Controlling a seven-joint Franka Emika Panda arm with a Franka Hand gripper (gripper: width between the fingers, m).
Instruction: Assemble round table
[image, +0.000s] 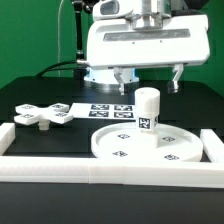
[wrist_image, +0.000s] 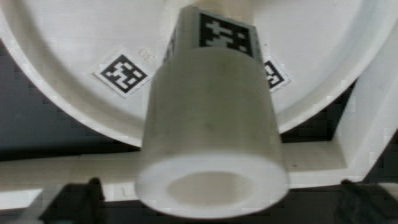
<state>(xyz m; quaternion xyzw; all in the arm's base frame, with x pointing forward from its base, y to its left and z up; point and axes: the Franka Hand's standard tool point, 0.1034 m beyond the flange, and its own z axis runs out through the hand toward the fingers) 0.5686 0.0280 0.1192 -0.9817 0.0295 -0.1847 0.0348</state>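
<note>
Gripper (image: 150, 84) fingers stood wide apart and held nothing. The gripper hung tilted over the post, with one finger on each side of the post's top end. The pictures did not show whether the fingers were level with that end or a little above it.

On the black table (image: 50, 140), white border rails (image: 100, 172) ran along the front edge and the edge at the exterior view's left. The large rimmed disc (image: 100, 146) lay flat in the front corner at the exterior view's right, close to both rails there. The marker board (image: 108, 110) lay behind it, toward the middle of the surface. The lobed cross-shaped piece (image: 45, 115) stood on its short stem near the edge at the exterior view's left, well apart from the disc. The post (image: 148, 108) stood upright on the disc, its hollow end up.

The step in hand seemed to be fixing the post into the disc. How firmly it sat could not be seen. The next move probably called for a centred grip on the post, then turning it without tilting.
</note>
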